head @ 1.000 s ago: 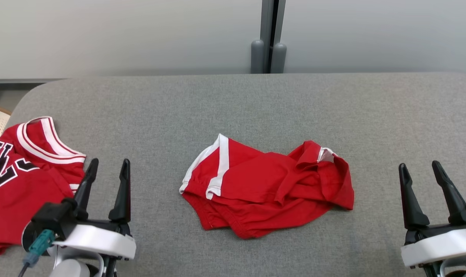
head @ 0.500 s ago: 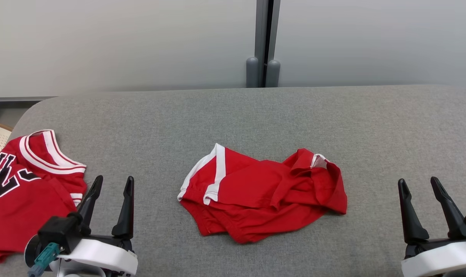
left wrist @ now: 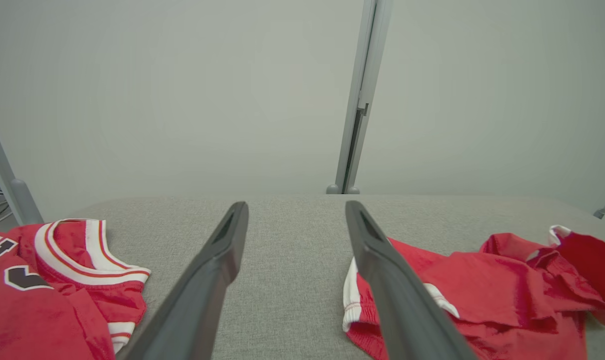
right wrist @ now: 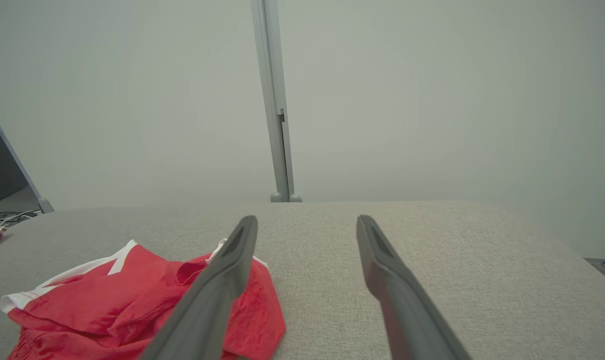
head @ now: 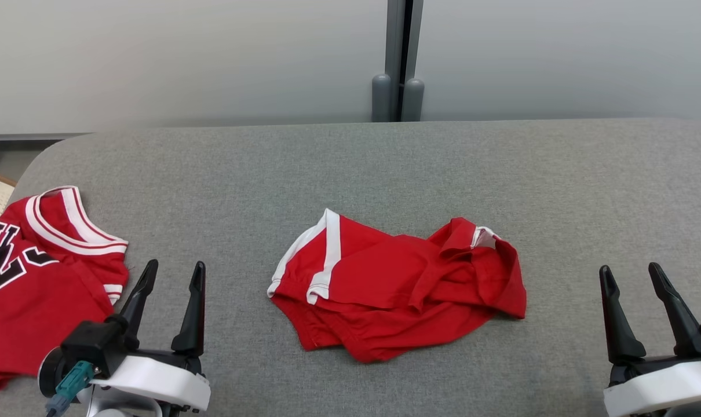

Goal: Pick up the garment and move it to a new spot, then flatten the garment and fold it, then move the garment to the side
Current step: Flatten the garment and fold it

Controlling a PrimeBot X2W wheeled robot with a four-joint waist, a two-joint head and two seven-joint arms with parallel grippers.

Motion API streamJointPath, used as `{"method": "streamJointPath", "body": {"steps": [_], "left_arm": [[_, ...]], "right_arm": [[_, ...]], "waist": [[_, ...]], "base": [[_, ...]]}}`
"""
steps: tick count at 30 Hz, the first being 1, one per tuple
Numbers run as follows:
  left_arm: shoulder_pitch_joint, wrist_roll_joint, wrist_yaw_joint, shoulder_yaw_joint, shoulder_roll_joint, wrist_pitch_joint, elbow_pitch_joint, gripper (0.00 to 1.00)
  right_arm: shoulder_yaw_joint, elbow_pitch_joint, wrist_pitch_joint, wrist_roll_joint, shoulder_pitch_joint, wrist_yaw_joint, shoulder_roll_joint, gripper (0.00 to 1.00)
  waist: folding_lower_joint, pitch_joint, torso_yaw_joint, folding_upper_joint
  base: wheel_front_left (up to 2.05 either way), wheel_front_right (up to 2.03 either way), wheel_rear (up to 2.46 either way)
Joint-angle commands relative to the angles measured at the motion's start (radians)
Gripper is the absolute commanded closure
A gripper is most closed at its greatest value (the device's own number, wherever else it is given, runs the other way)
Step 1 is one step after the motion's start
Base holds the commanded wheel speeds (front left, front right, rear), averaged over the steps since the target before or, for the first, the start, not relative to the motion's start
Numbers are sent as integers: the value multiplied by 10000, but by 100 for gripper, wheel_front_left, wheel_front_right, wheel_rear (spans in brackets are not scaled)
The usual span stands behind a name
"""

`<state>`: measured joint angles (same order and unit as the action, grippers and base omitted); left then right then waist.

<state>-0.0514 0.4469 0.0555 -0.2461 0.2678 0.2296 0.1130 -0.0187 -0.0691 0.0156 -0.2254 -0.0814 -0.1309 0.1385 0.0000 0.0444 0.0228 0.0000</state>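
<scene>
Both sets of jaws stand wide apart with nothing in them. The left jaws hang low over the near edge of the desk [head: 385,168] with their dark fingers [head: 194,307] pointing toward the far edge. The right jaws do the same toward the near right corner, fingers [head: 614,313] up and bare. In the last second neither pair has closed at all. What has changed is my head view, which has slid down and back up as a whole, so I put that down to the head camera moving and not to the things. The garment [head: 397,289], a pair of red shorts with white trim, keeps the same crumple and the same place. It lies in the middle of the desk between the two arms, well apart from both. Its white-banded leg points to the left edge and its bunched waistband is rolled over on the right side. The left wrist view has it [left wrist: 482,295] to the right of the fingers and the right wrist view has it [right wrist: 107,300] to the left. A red jersey [head: 32,289] with black lettering lies at the left edge, just beside the left jaws. I judge that it is not my target. The pick-up has not begun, and I judge the rolled right side the easiest hold.
</scene>
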Motion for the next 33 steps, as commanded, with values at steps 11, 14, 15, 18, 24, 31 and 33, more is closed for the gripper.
{"method": "streamJointPath", "body": {"steps": [11, 14, 15, 18, 24, 31, 33], "left_arm": [[-1039, -515, 197, -437, -272, 102, -363, 0], [-1296, -632, 210, -546, -455, 164, -470, 0], [-1370, -646, 180, -591, -499, 194, -491, 0], [-1557, -660, 98, -644, -641, 251, -493, 0], [-1761, -686, 7, -595, -807, 321, -336, 0], [-1845, -743, -57, -422, -875, 347, -201, 0], [-1824, -768, -67, -364, -855, 352, -172, 0]], "right_arm": [[1239, 429, -929, -96, 713, 3, 20, 0], [1752, 750, -1222, -182, 910, 3, -79, 0], [1933, 825, -1265, -219, 999, 2, -121, 0], [2457, 1199, -1372, -323, 1243, 3, -205, 0], [2759, 2011, -1576, -425, 1686, 3, -360, 0], [2860, 2071, -1242, -473, 1994, 3, -294, 100], [2804, 1820, -1038, -473, 2079, 2, -287, 100]], "waist": [[0, 1221, 892, 0], [0, 1577, 1197, 0], [0, 1698, 1299, 0], [0, 1950, 1512, 0], [0, 2165, 1714, 0], [0, 2197, 1698, 0], [0, 2148, 1619, 0]], "base": [[0, 0, 0], [0, 0, 0], [0, 0, 0], [0, 0, 0], [0, 0, 0], [0, 0, 0], [0, 0, 0]]}}
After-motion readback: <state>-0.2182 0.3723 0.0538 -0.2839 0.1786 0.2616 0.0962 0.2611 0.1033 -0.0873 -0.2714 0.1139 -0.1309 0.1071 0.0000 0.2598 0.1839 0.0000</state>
